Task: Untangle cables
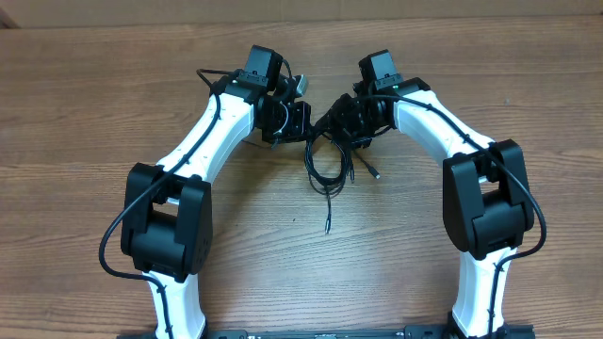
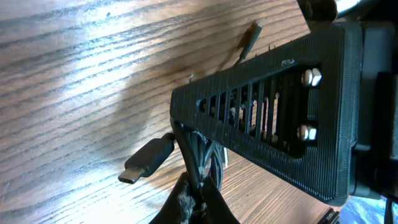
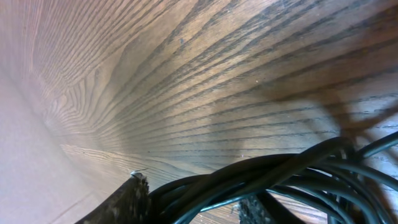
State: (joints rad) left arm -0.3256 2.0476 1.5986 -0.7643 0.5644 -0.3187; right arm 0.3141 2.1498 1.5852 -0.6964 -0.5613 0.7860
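Note:
The cables (image 1: 325,162) are thin black cords lying in loose loops at mid-table between the two arms. One end trails toward the front (image 1: 327,224). My left gripper (image 1: 300,120) is at the loops' upper left. In the left wrist view it (image 2: 199,186) is shut on a few strands, and a plug end (image 2: 146,163) lies just left of them. My right gripper (image 1: 339,118) faces it from the right. In the right wrist view its fingers (image 3: 127,200) are still closing around a thick bunch of the cables (image 3: 273,168).
The right gripper's ribbed black finger (image 2: 273,124) fills the right part of the left wrist view, very close to the left fingers. A second plug (image 2: 249,38) lies beyond it. A silver-tipped end (image 1: 375,173) rests right of the loops. Bare wooden table (image 1: 94,122) surrounds the arms.

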